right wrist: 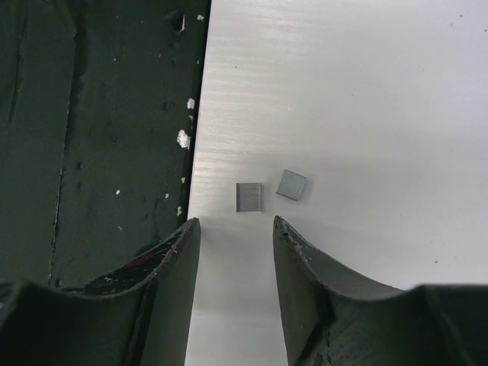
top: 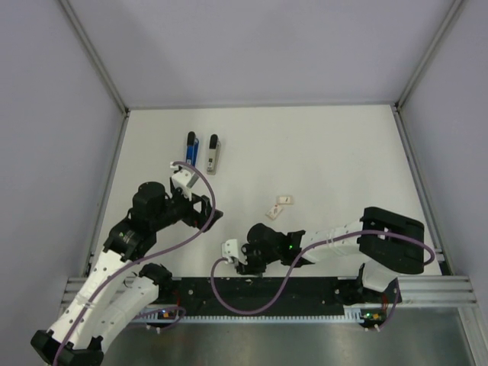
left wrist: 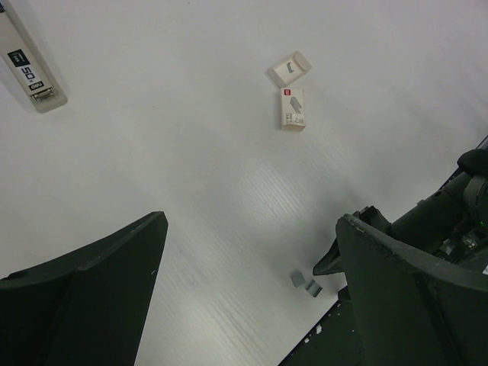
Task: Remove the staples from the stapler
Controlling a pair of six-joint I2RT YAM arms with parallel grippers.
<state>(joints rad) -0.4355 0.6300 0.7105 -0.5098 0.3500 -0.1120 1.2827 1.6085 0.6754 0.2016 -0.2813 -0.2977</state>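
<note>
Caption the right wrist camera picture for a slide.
Right gripper, jaws apart and empty, just short of two grey staple strips lying at the edge of the white table.

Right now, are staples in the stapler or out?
Some are out: two grey staple strips lie on the table by the right fingers, away from the stapler. More inside: cannot tell.

The small slim blue plastic stapler (top: 192,149) lies flat on the white table (top: 328,152), at about 11 o'clock from the table's middle. Its long axis runs from 12 to 6 o'clock, with a black end at 12. Two short grey metal strips of staples (right wrist: 248,197) lie flat near the table's 6 o'clock edge, well apart from the stapler. They do not touch; the second strip (right wrist: 291,184) sits at about 12 o'clock of the first, slightly turned.
</note>
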